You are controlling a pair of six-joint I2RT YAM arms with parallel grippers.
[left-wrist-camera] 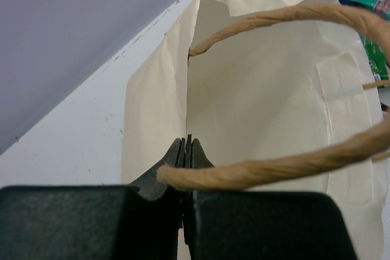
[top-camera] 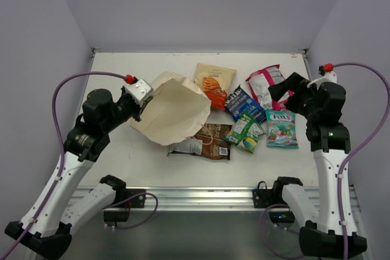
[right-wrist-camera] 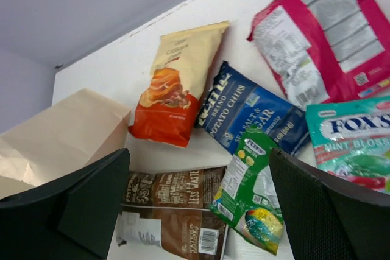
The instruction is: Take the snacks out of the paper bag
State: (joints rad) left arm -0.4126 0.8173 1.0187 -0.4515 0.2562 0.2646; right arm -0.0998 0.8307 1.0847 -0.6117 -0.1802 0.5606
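The tan paper bag (top-camera: pixel 177 112) is held upright, mouth up, by my left gripper (top-camera: pixel 142 99), which is shut on the bag's rim (left-wrist-camera: pixel 186 150). A cord handle (left-wrist-camera: pixel 274 167) crosses just in front of the fingers. Outside the bag lie the orange-and-cream chips (top-camera: pixel 214 82), dark blue packet (top-camera: pixel 244 104), pink-and-white packet (top-camera: pixel 265 83), green packet (top-camera: pixel 245 131), teal candy pack (top-camera: pixel 281 128) and long dark brown packet (top-camera: pixel 204 142). My right gripper (top-camera: pixel 286 87) is open and empty, held above the pink-and-white packet. The right wrist view (right-wrist-camera: pixel 201 205) shows the brown (right-wrist-camera: pixel 177 217) and green (right-wrist-camera: pixel 253 193) packets between its fingers.
The table (top-camera: pixel 122 156) is white, with lilac walls at the back and both sides. A metal rail (top-camera: pixel 195 196) runs along the near edge between the arm bases. The snacks cluster right of centre.
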